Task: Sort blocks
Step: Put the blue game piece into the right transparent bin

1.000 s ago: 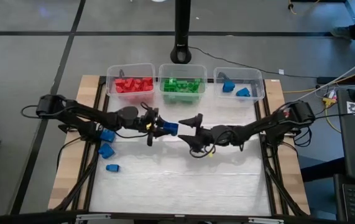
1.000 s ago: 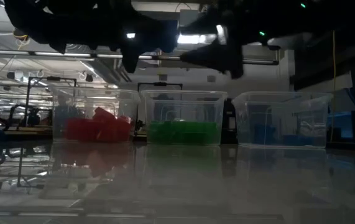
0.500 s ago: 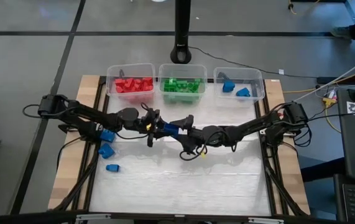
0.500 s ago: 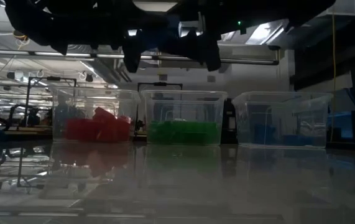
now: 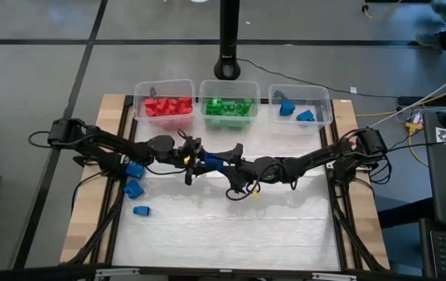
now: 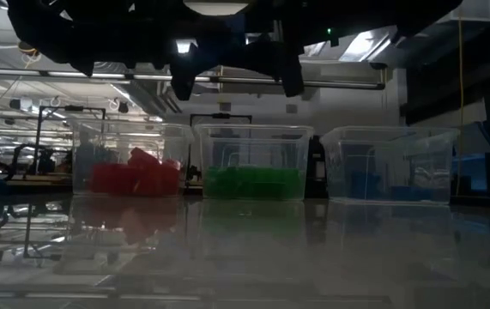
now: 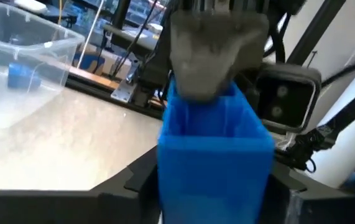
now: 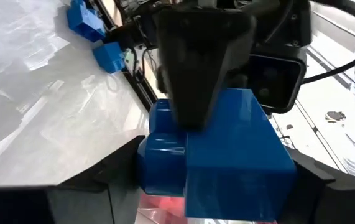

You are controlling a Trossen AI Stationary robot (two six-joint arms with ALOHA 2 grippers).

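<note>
A blue block [image 5: 213, 161] hangs above the middle of the table between my two grippers, which meet nose to nose. My left gripper [image 5: 200, 160] reaches in from the table's left and is shut on the block [image 7: 214, 143]. My right gripper [image 5: 227, 161] reaches in from the right, its fingers closed around the block's other end [image 8: 227, 143]. Three loose blue blocks [image 5: 134, 168], [image 5: 133, 188], [image 5: 140, 210] lie flat on the table at its left side. The low view shows both grippers only as dark shapes overhead. My left gripper pinches the block's left end [image 7: 171, 168] between its two fingers, coming in level from the table's left. The block juts out level, clear of the table. My right gripper has the block's right end [image 8: 158, 155] between its two fingers, level from the table's right; one finger [image 7: 208, 56] lies on the block's upper face.
Three clear bins stand in a row at the far edge: one with red blocks [image 5: 138, 100], one with green blocks [image 5: 205, 100], one with a few blue blocks [image 5: 326, 105]. A black post [image 5: 228, 47] rises behind them. Bare table lies toward the near edge.
My right gripper has gone toward the table's left, up to the blue block, and its fingers now stand around the block's free end. The block and my left gripper have stayed where they were.
</note>
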